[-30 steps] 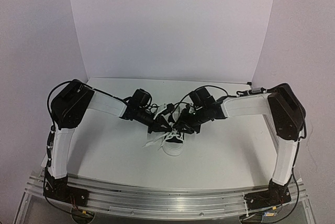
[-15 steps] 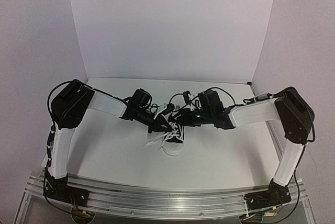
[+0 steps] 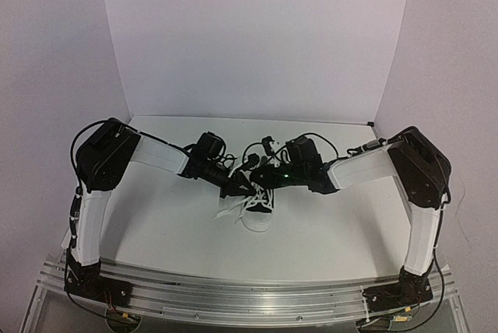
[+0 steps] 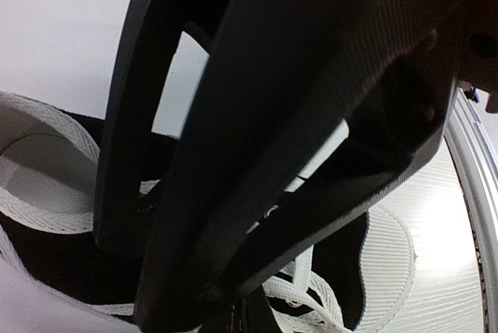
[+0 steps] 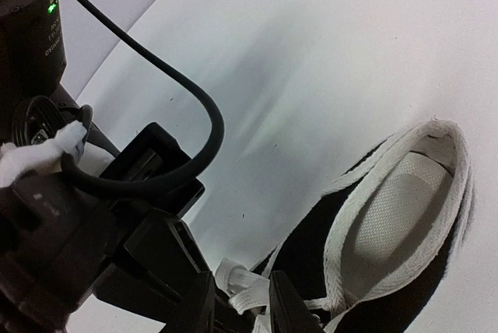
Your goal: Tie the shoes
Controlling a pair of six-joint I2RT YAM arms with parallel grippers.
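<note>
The shoe [image 3: 258, 212], a small black sneaker with a white toe cap, stands mid-table with its toe toward the arms. A loose lace end [image 3: 228, 212] trails off to its left. My left gripper [image 3: 240, 187] sits low over the lacing, shut, and a short fold of white lace [image 5: 237, 280] sticks out at its tip. In the left wrist view its dark fingers [image 4: 233, 193] fill the frame above crossed laces [image 4: 327, 302] and the ribbed toe cap [image 4: 389, 255]. My right gripper [image 5: 241, 306] straddles that fold with a narrow gap, just in front of the shoe's open collar [image 5: 397, 216].
White table [image 3: 156, 224] with white backdrop walls on three sides. An aluminium rail [image 3: 249, 294] runs along the near edge. The left arm's black cable [image 5: 194, 99] loops just above my right fingers.
The right arm turned its gripper over the shoe and moved it up a little, so its gripper now sits over the lacing against the left gripper's tip, with its jaws narrower. The left arm stayed put.
</note>
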